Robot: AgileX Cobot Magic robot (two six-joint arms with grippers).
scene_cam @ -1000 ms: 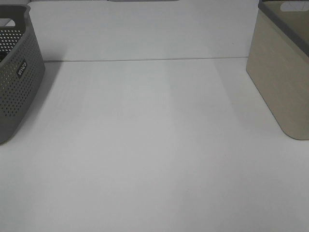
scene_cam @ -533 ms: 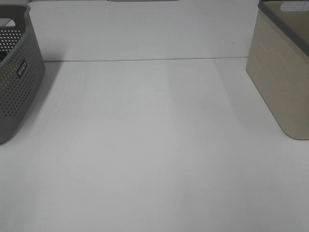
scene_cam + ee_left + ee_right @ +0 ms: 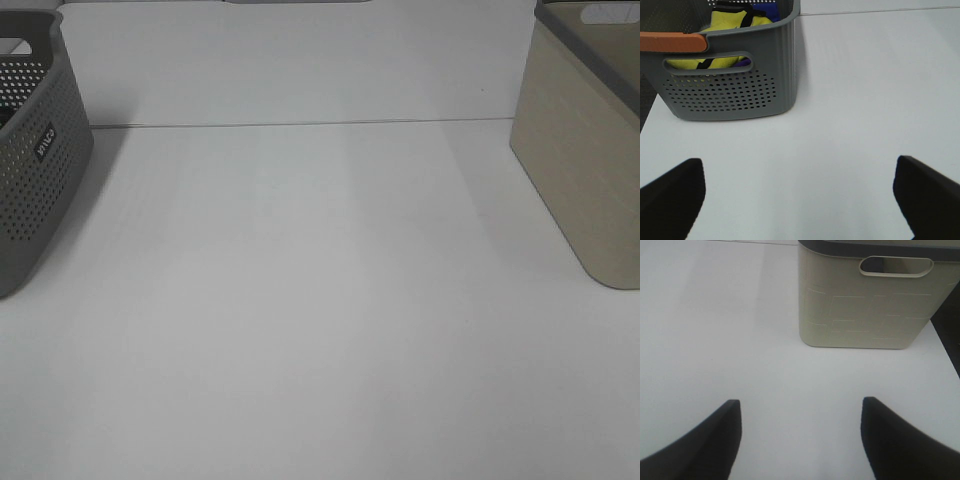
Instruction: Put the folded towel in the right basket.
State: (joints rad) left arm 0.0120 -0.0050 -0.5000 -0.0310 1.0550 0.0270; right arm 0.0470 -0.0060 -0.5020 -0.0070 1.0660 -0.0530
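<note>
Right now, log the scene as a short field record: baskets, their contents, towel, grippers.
left basket: grey perforated basket, left side of the white table
left basket contents: yellow fabric with black straps, some blue behind it
right basket: beige basket with dark rim, right side of table
right basket contents: inside not visible
folded towel: none identifiable in any view
left gripper: open, empty, facing the grey basket
right gripper: open, empty, facing the beige basket

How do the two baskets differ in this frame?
The left basket is grey with perforated walls; the right basket is beige with solid walls and a dark rim. The left basket holds yellow cloth; the right basket's inside is hidden. Both have cut-out handles.
</note>
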